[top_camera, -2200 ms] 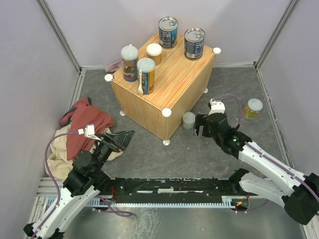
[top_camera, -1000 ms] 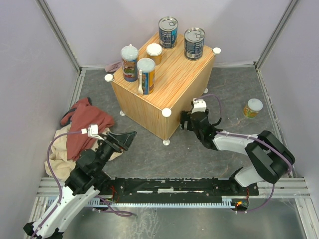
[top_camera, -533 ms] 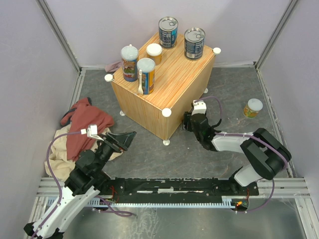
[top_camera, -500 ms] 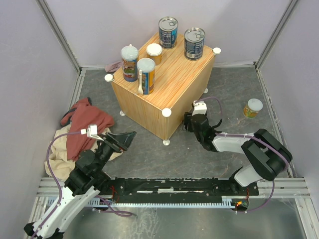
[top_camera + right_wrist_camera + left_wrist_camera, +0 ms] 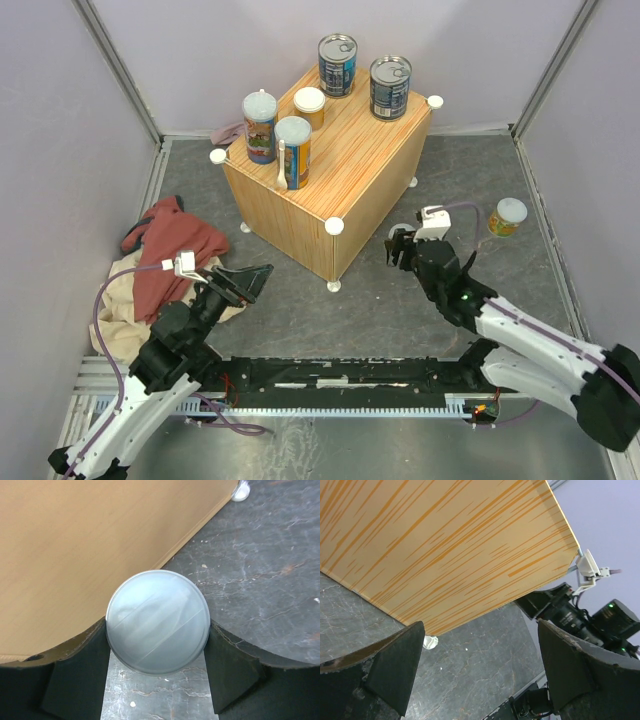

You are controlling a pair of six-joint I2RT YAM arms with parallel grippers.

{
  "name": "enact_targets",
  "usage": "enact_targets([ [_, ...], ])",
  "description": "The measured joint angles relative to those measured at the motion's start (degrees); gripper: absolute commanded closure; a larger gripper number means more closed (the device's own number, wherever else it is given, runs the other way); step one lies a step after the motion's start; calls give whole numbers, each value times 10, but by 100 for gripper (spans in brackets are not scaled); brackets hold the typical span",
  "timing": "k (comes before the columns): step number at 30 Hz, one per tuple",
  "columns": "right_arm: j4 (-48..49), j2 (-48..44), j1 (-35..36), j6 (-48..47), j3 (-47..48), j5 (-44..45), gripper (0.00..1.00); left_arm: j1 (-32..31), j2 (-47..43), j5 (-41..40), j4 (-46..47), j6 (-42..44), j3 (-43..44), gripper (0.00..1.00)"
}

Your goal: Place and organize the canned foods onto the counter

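The counter (image 5: 350,165), a wood-grain cube, carries two blue ring-pull cans (image 5: 337,63) (image 5: 390,86), two taller orange/blue cans (image 5: 259,126) (image 5: 293,151) and a short pale-lidded can (image 5: 309,103). My right gripper (image 5: 400,250) hangs by the counter's right side, shut on another short can whose pale lid (image 5: 157,621) fills the space between both fingers in the right wrist view. A third short can (image 5: 507,215) stands on the floor at the right. My left gripper (image 5: 248,280) is open and empty, facing the counter's front face (image 5: 445,545).
A red cloth (image 5: 170,248) lies over a beige one (image 5: 112,305) at the left, beside my left arm. A pinkish cloth (image 5: 228,132) sits behind the counter. White round feet (image 5: 334,286) stick out under the counter. Lilac walls enclose the grey floor.
My right gripper closed on the short can beside the counter's right face and drew back a little to the right with it. The left arm stayed still.
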Motion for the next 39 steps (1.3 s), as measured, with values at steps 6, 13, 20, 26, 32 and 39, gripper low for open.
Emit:
enact_targets([
  [6,-129,-106,5,-12,42,9,88,0,0,0,-3,0,0,0],
  [13,-235,-128,6,-44,182,6,89,0,0,0,-5,0,0,0],
  [20,-257,-37,6,-88,366,6,89,0,0,1,-5,0,0,0],
  [26,-269,77,6,-108,478,-11,89,0,0,1,-8,0,5,0],
  [32,-279,182,7,-121,584,-30,89,0,0,1,-8,0,8,0],
  [39,-311,272,8,-127,701,-41,89,0,0,2,-9,0,9,0],
])
